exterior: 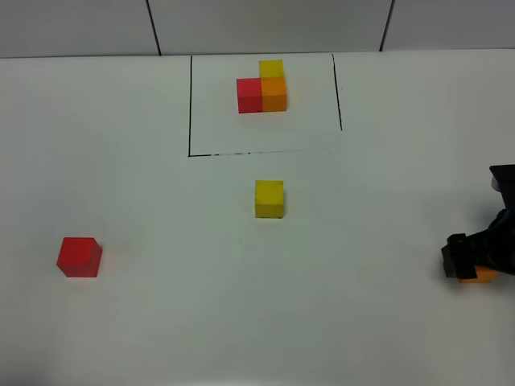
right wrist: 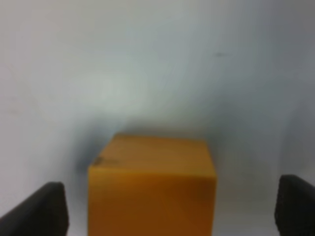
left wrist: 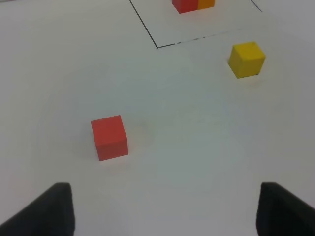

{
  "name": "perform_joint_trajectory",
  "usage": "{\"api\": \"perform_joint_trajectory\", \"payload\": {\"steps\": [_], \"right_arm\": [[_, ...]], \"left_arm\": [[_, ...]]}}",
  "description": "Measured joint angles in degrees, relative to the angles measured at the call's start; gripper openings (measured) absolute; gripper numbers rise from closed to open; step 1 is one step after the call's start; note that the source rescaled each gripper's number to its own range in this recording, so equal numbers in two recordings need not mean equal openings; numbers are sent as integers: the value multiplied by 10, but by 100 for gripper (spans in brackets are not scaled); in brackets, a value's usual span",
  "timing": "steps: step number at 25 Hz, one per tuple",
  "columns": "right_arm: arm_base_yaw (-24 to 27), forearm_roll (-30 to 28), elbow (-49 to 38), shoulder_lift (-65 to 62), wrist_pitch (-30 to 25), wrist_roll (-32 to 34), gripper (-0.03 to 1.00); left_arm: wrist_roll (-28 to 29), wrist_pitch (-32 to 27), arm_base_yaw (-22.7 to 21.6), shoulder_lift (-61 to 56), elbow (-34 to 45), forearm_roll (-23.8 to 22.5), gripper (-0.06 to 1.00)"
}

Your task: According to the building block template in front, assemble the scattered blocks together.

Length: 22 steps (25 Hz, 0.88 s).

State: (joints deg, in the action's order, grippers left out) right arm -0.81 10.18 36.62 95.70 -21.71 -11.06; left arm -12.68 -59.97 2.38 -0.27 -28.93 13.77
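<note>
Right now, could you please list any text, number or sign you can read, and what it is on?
None: no words, numbers or labels show in any view.
The red cube, yellow cube, orange cube and template cluster have plain faces; the drawn black frame is only a line.

White matte table (exterior: 145,330) fills nearly everything in front of me, surface plain and clean-looking. Its far edge meets a pale grey panelled wall (exterior: 265,24). Two dark seams (exterior: 153,24) slant down the wall, one above each far corner region. Light is soft and even, shadows faint. Tiny dark speck (exterior: 239,240) mid-table. Near-left corner shades greyer.
</note>
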Motion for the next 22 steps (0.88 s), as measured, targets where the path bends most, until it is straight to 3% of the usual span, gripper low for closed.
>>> {"api": "perform_joint_trajectory", "payload": {"steps": [5, 8, 9, 11, 12, 17, 22], "right_arm": [[0, 1, 0, 2, 7, -1, 78], [0, 1, 0, 11, 7, -1, 67], [0, 2, 0, 13, 5, -1, 57], [0, 2, 0, 13, 3, -1, 28], [-1, 2, 0, 13, 2, 1, 5], [-36, 2, 1, 2, -7, 40, 2], [-134, -1, 13, -36, -32, 151, 2]], "left_arm": [[0, 0, 0, 0, 0, 0, 70], [0, 0, 0, 0, 0, 0, 70], [0, 0, 0, 0, 0, 0, 70], [0, 0, 0, 0, 0, 0, 70], [0, 0, 0, 0, 0, 0, 70], [0, 0, 0, 0, 0, 0, 70], [0, 0, 0, 0, 0, 0, 70]]}}
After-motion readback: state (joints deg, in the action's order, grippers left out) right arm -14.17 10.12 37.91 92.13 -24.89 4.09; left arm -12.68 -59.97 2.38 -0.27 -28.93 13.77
